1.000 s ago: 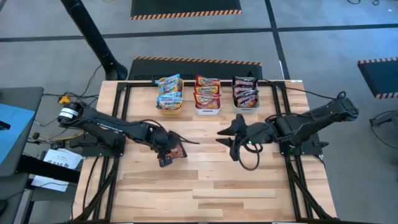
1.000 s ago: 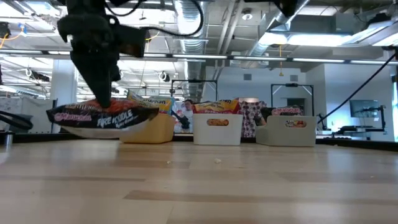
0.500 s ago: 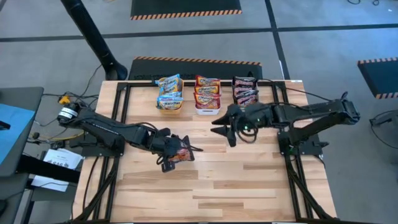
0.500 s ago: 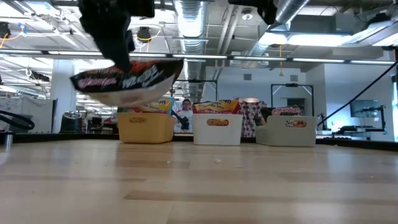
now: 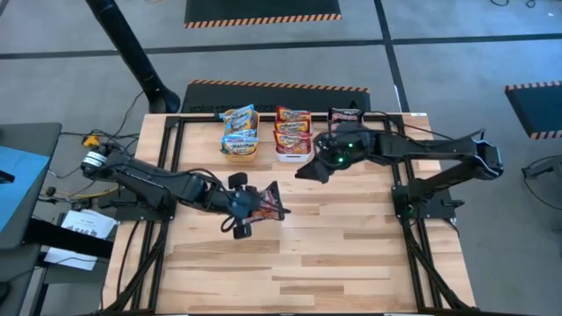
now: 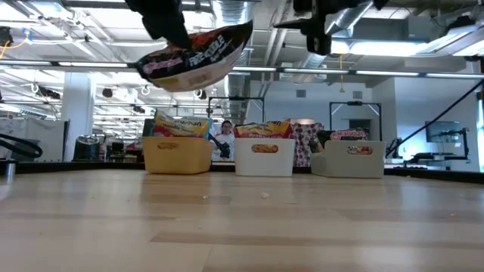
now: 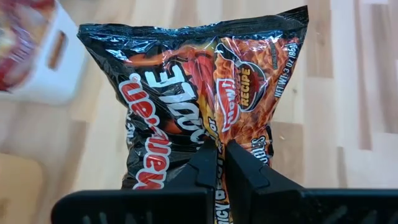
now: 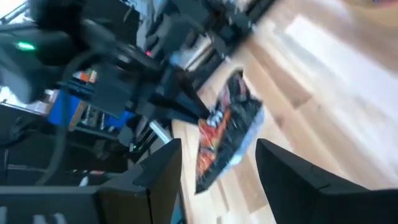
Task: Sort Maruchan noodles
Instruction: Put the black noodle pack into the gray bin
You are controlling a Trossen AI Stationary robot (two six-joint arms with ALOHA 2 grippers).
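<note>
Dark noodle packet held above a pale wooden worktop [image 5: 290,254], open workshop behind.
The left gripper [image 7: 221,163] has its fingers clamped on the dark red-black packet [image 7: 205,93], which hangs clear of the boards near the centre. The right gripper [image 8: 217,168], fingers spread and empty, hovers by the bins [image 5: 292,151] at the far edge, where the other packets [image 5: 294,127] sit.
</note>
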